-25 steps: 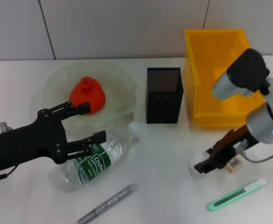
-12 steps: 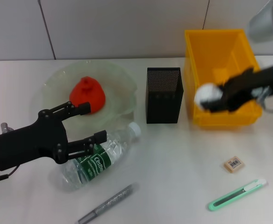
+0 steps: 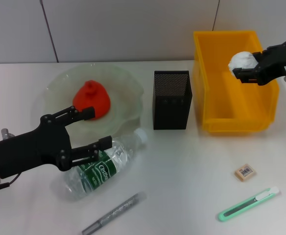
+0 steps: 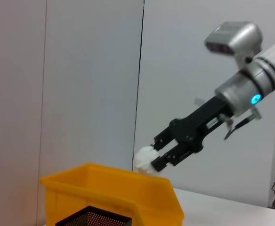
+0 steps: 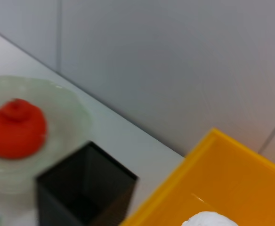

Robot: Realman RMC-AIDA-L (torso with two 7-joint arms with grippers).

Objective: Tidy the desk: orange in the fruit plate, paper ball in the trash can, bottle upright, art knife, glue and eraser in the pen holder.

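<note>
Paper ball (image 3: 243, 60) sits pinched in my right gripper (image 3: 247, 69) above the yellow bin (image 3: 216, 105), ready to drop; left gripper (image 3: 86, 132) open over the bottle (image 3: 104, 166).

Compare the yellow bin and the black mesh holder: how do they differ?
The yellow bin is solid plastic, wide and low; the black mesh holder is perforated, narrow and tall. The right gripper holds the paper ball over the bin; nothing hangs over the holder. Both stand upright, open-topped, side by side.
</note>
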